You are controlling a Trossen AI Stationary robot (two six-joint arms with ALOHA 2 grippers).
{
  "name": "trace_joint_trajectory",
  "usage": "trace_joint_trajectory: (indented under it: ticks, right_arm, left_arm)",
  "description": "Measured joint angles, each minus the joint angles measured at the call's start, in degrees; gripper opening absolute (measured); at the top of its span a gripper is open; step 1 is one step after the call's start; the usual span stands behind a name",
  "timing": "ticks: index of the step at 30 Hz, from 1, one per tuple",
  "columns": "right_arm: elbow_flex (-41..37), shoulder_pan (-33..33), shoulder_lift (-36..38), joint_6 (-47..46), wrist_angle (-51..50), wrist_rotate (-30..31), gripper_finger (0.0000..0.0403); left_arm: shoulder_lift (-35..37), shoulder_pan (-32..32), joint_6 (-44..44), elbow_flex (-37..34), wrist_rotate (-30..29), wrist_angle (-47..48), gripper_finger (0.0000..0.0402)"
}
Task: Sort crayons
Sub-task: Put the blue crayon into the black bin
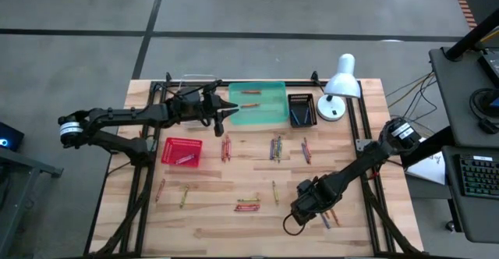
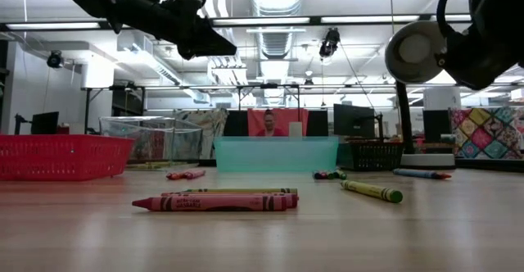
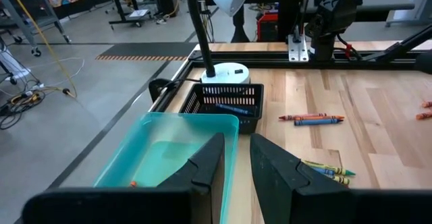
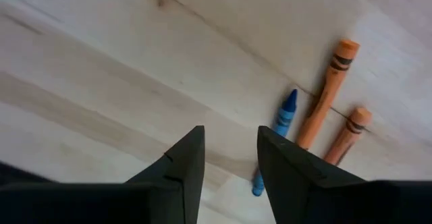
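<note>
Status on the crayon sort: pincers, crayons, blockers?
Right pincer open, empty, low over blue crayon beside two orange ones. Left pincer empty, above teal tray. Nothing blocking.

Wooden counter (image 1: 234,228) carrying, along its far edge: a teal tray (image 1: 257,115), a black mesh basket (image 1: 301,109) just beside it, and a white desk lamp (image 1: 337,87) standing at the far right. A red mesh basket (image 1: 181,151) is sitting nearer the left side, well apart from the tray. A person (image 2: 268,123) is showing in the room behind the counter.

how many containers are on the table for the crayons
3: a red mesh basket on the left, a teal tray in the middle, a black basket beside the lamp.
</note>
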State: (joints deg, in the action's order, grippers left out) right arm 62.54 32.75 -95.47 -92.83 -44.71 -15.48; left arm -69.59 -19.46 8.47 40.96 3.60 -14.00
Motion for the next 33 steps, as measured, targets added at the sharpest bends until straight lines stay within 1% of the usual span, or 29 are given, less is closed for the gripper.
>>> trace_joint_trajectory:
  ticks: [6,13,22,33]
  right_arm:
    - [0.0,0.0,-0.4,0.2,-0.8,0.0,0.0121]
    - [0.0,0.0,-0.4,0.3,-4.2,0.1,0.0123]
    - [-0.9,0.0,-0.4,2.0,-4.0,0.5,0.0123]
    - [-1.0,0.1,-3.2,6.5,-2.9,0.4,0.0123]
  left_arm:
    - [0.0,0.0,0.0,0.0,0.0,0.0,0.0055]
    - [0.0,0.0,0.0,-0.1,0.0,0.0,0.0055]
    - [0.0,0.0,0.0,-0.1,0.0,0.0,0.0055]
    - [0.0,0.0,0.0,-0.1,0.0,0.0,0.0055]
